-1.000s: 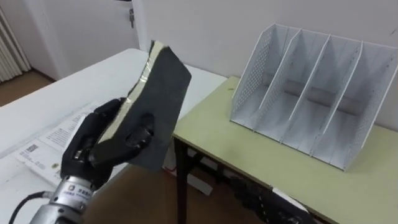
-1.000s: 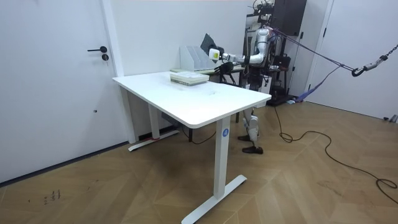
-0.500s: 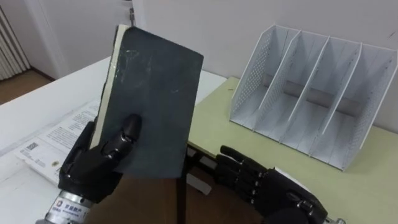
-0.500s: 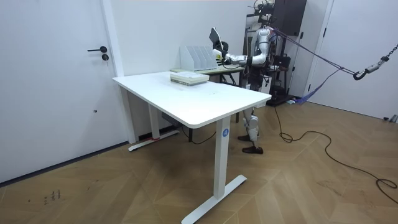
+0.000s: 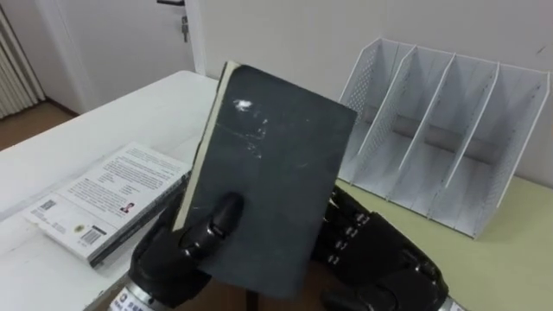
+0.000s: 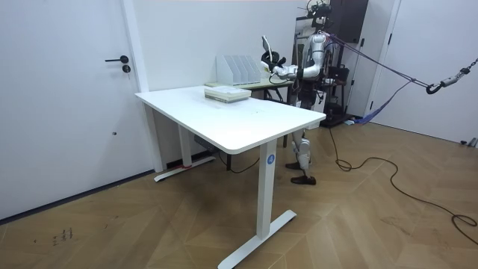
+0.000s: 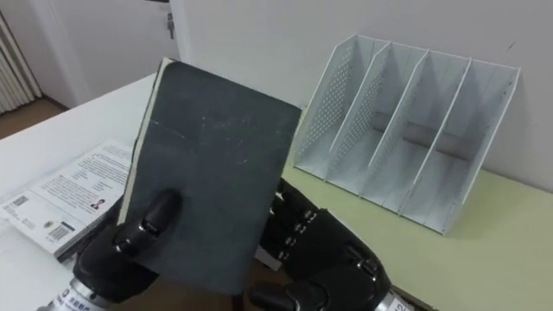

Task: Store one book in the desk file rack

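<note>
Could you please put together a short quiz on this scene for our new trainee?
1. True or false: the dark book already stands in the file rack.
2. The left hand is: A open; B shut on the dark book; C shut, holding nothing.
3. Fill in: the second book lies flat on the ___ table.

Key: 1 false, it is held upright in front of the rack, with the right hand beside it. 2 B. 3 white.

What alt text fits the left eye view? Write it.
The left robot hand grips a dark book nearly upright, the right robot hand beside it. Beyond stands an empty white file rack; a second book lies flat on the white table.
</note>
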Robot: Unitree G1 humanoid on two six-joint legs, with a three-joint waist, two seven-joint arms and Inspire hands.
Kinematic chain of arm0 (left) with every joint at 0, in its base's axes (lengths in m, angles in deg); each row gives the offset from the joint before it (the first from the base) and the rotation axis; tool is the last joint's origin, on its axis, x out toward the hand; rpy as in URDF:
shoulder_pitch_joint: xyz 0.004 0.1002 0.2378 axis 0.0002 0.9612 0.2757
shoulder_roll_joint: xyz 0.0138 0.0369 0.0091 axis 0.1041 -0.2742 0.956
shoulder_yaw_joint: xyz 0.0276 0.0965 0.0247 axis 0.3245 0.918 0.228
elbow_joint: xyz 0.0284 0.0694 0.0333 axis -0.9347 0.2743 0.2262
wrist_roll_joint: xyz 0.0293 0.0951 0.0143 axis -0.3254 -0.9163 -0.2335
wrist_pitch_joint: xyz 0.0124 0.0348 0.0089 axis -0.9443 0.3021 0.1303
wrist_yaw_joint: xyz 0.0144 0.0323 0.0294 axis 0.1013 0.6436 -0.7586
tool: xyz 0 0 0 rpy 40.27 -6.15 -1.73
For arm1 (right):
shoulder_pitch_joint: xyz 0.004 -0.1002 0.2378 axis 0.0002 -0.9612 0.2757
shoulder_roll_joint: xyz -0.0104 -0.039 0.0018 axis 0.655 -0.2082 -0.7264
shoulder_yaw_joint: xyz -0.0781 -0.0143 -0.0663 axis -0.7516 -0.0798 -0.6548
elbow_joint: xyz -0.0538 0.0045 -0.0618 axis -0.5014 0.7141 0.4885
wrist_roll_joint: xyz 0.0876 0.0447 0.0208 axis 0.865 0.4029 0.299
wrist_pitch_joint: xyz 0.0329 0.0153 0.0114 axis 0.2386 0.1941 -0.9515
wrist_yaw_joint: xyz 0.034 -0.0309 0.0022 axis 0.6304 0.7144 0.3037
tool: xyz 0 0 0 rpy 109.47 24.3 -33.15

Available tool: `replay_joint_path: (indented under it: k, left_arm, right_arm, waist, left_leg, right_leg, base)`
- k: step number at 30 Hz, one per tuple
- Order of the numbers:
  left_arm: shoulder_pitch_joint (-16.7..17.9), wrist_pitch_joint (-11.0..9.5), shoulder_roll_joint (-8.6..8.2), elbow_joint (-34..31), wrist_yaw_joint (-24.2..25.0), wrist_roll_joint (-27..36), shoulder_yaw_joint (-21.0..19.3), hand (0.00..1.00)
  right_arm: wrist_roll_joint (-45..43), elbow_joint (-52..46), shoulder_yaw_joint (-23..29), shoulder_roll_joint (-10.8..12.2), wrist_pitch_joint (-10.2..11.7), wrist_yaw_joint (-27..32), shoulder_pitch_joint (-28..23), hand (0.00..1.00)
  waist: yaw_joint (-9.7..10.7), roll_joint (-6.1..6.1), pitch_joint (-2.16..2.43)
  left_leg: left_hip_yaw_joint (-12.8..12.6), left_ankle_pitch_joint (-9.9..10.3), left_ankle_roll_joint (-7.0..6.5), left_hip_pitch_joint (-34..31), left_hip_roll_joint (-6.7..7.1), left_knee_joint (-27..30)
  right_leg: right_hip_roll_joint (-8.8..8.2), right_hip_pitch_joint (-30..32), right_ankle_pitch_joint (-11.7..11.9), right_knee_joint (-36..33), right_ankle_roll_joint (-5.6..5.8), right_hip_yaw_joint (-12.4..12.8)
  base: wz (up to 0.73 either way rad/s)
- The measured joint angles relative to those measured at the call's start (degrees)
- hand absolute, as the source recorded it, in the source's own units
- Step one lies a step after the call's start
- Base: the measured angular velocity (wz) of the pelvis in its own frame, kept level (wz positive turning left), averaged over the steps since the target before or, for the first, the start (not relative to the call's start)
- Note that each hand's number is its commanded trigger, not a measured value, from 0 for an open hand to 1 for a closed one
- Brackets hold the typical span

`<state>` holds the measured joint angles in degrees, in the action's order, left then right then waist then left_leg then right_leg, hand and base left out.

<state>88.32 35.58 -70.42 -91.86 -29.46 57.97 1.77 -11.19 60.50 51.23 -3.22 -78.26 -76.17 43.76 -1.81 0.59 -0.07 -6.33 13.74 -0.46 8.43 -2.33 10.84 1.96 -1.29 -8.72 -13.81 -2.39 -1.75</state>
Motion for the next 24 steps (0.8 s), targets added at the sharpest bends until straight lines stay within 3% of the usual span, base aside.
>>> replay_joint_path:
  k: [5,10,12,13,14,15,21,24]
  left_arm:
    - [-0.55,2.78,0.18,1.36,2.84,0.06,1.79,1.0]
    - [-2.07,3.19,0.48,2.87,6.34,0.15,1.75,1.0]
    - [-2.08,3.21,1.37,3.63,7.8,0.35,2.02,1.0]
    - [-2.13,3.55,2.0,4.33,8.51,0.37,2.89,1.0]
    - [-2.13,3.99,2.37,4.6,8.61,0.34,3.46,1.0]
    - [-2.13,4.37,2.58,4.88,8.9,0.35,3.65,1.0]
    - [-2.13,6.3,4.49,3.96,13.27,0.94,3.68,1.0]
    - [-2.14,6.72,4.67,3.12,13.31,1.04,3.47,1.0]
  right_arm:
    - [5.54,-0.26,-1.48,-0.04,-1.83,0.02,0.26,0.0]
    - [8.91,-0.77,-2.23,-0.25,-1.88,0.64,0.25,0.0]
    - [8.91,-2.02,-2.77,-0.54,-1.89,1.69,0.25,0.0]
    - [8.97,-2.51,-2.93,-0.56,-1.88,2.08,0.25,0.15]
    - [9.14,-2.84,-3.08,-0.56,-1.88,2.19,0.26,0.89]
    - [9.15,-3.0,-3.16,-0.61,-1.9,2.74,0.25,1.0]
    - [10.71,-3.0,-3.04,-2.33,-1.92,5.54,0.22,1.0]
    - [11.48,-3.01,-2.71,-2.9,-1.85,6.1,0.21,1.0]
  waist:
    - [0.09,1.31,0.15]
    - [-0.11,1.58,0.07]
    - [-0.1,1.7,0.09]
    - [-0.1,1.77,0.14]
    - [-0.18,1.85,0.17]
    - [-0.17,1.91,0.16]
    - [-0.26,2.2,0.17]
    - [-0.34,2.26,0.27]
  left_leg:
    - [0.04,0.08,0.06,-0.34,0.03,0.45]
    - [0.01,0.08,0.11,-0.94,0.01,0.72]
    - [-0.2,0.12,0.17,-0.91,0.1,0.75]
    - [-0.21,0.15,0.23,-0.9,0.07,0.81]
    - [-0.2,0.16,0.26,-0.9,0.05,0.84]
    - [-0.2,0.19,0.31,-0.92,0.03,0.9]
    - [-0.22,0.2,0.31,-1.51,0.07,0.95]
    - [-0.22,0.2,0.31,-1.79,0.06,1.05]
  right_leg:
    - [-0.06,0.52,-0.17,-0.87,-0.15,0.11]
    - [-0.06,1.57,-0.58,-2.25,-0.44,0.24]
    - [-0.05,2.05,-1.12,-3.05,-0.51,0.66]
    - [0.0,2.05,-1.19,-3.11,-0.56,0.67]
    - [0.03,2.06,-1.2,-3.12,-0.58,0.68]
    - [0.06,2.1,-1.22,-3.15,-0.61,0.71]
    - [0.12,2.78,-1.21,-3.17,-0.6,1.1]
    - [0.12,2.99,-1.18,-3.36,-0.59,1.1]
  base:
    - [-0.01]
    - [-0.01]
    - [-0.05]
    - [0.0]
    - [0.0]
    - [0.0]
    - [-0.02]
    - [0.0]
